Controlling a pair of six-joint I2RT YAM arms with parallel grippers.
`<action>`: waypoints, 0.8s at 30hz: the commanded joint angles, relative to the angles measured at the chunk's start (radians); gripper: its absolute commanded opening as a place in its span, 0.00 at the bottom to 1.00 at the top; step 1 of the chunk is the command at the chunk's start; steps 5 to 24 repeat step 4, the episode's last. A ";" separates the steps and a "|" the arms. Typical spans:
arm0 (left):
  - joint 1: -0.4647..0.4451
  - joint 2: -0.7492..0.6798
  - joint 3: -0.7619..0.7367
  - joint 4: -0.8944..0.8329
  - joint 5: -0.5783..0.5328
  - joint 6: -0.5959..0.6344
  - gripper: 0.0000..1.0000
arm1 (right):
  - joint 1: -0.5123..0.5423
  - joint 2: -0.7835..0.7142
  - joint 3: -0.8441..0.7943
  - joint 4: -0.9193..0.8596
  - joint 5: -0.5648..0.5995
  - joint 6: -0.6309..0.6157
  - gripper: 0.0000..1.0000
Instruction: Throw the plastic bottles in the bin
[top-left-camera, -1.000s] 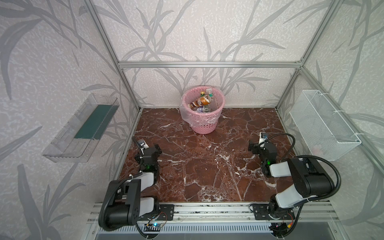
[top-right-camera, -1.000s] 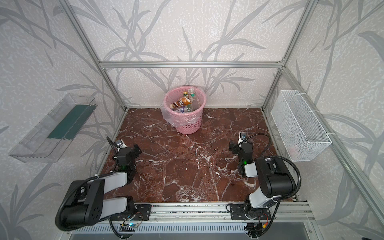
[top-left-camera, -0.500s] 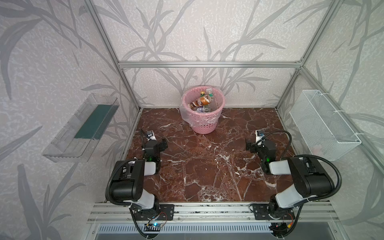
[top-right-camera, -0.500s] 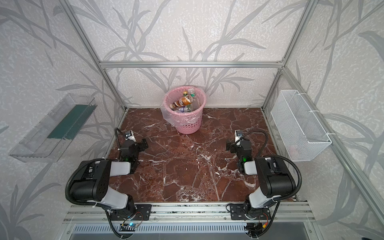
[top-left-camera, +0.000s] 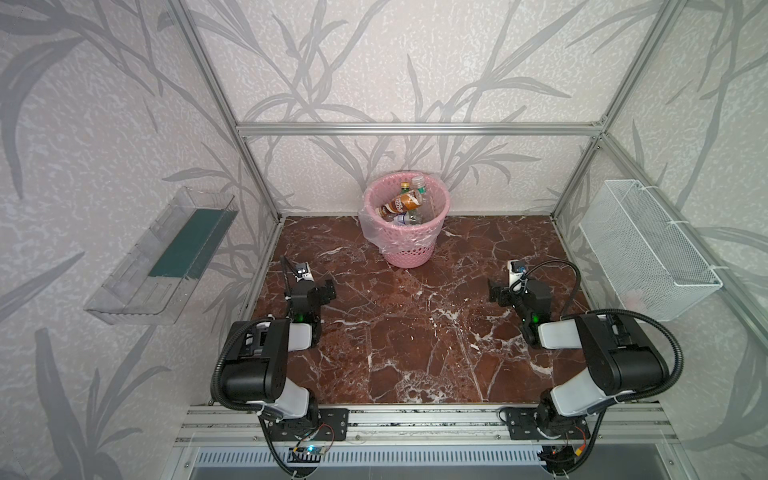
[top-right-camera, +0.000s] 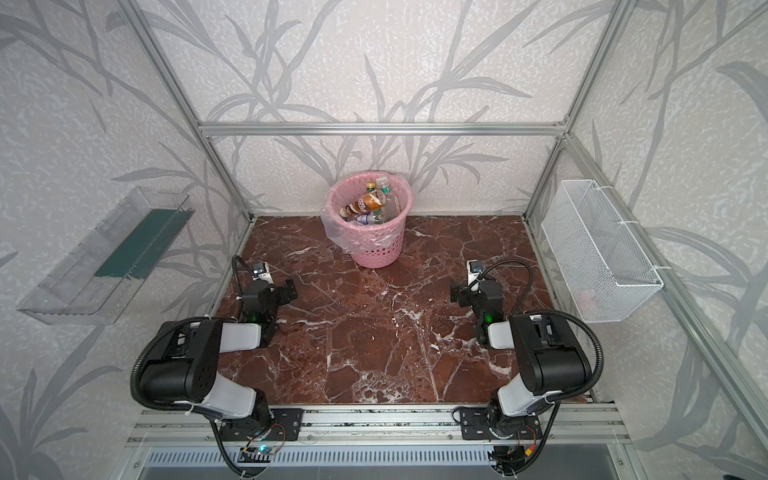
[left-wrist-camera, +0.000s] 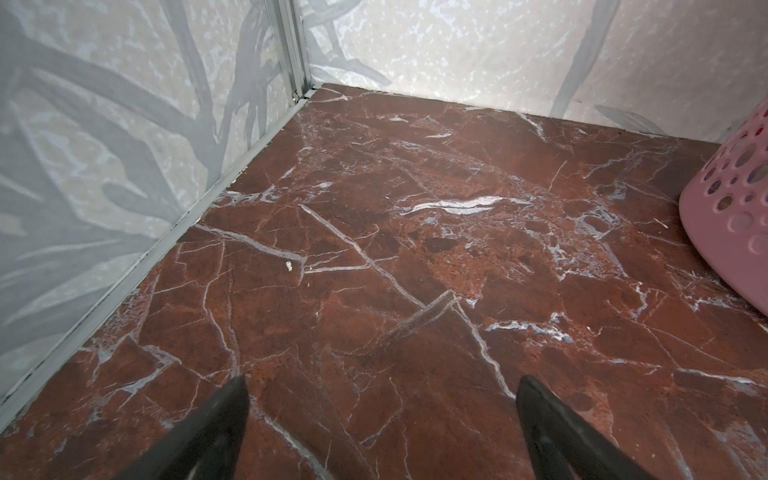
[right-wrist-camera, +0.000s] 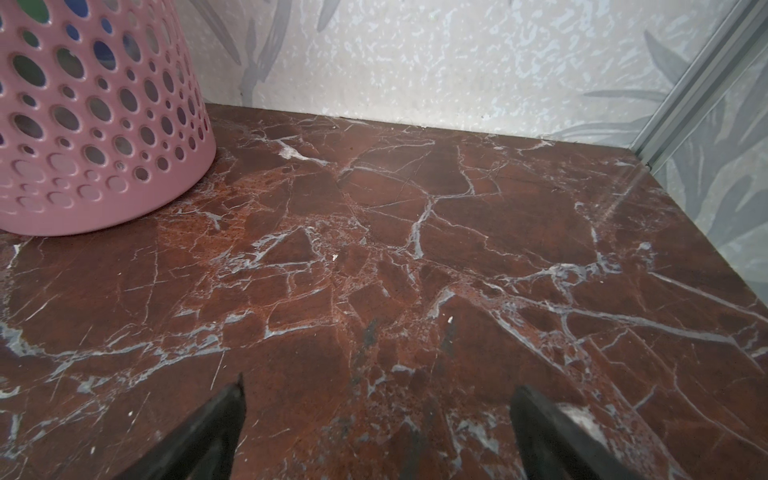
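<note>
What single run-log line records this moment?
bottles: in bin | left gripper: open, empty | right gripper: open, empty | task: looks done

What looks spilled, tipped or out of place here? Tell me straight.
Nothing stands out. The bin stands upright at the back with the plastic bottles inside; its liner bag hangs loosely over one side. Left gripper and right gripper are open, holding nothing.
</note>
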 joint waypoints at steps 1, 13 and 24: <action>-0.004 -0.009 0.021 -0.001 0.008 0.020 1.00 | -0.001 -0.002 0.013 0.005 0.007 -0.006 0.99; -0.003 -0.009 0.020 0.000 0.007 0.020 1.00 | -0.001 -0.002 0.013 0.005 0.007 -0.006 0.99; -0.003 -0.009 0.020 0.000 0.007 0.020 1.00 | -0.001 -0.002 0.013 0.005 0.007 -0.006 0.99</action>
